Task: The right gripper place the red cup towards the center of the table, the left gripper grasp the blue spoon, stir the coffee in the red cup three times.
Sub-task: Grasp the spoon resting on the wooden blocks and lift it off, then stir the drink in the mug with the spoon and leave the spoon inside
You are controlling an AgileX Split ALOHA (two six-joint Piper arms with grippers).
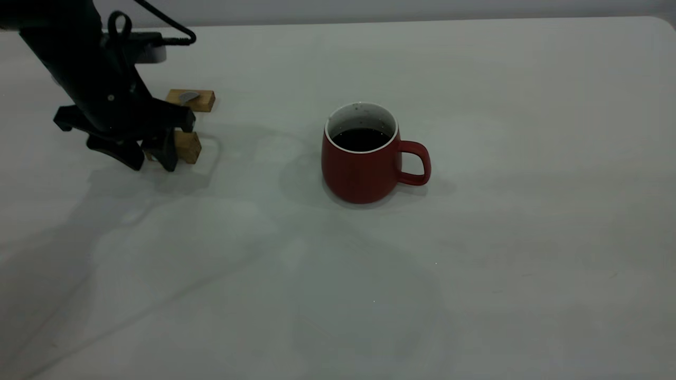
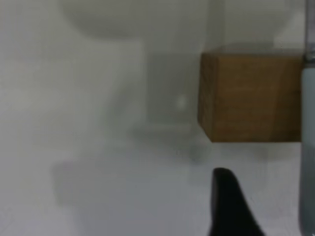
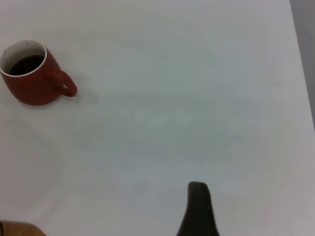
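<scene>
The red cup (image 1: 364,163) stands upright near the middle of the table (image 1: 501,274), handle toward the right side, with dark coffee (image 1: 362,139) inside. It also shows far off in the right wrist view, the red cup (image 3: 30,73) standing alone. My left gripper (image 1: 152,161) hangs open at the far left, fingertips low by the nearer wooden block (image 1: 187,146). The blue spoon's grey bowl (image 1: 188,96) rests on the farther block (image 1: 200,100). Its pale handle (image 2: 307,147) runs past the block (image 2: 251,98), beside one black finger (image 2: 229,206). The right gripper shows only one finger (image 3: 198,211), over bare table and well away from the cup.
Two tan wooden blocks sit at the back left under the left arm (image 1: 90,68). A black cable (image 1: 169,24) loops above them. The table's far edge (image 1: 369,21) runs along the back, and its side edge (image 3: 300,73) shows in the right wrist view.
</scene>
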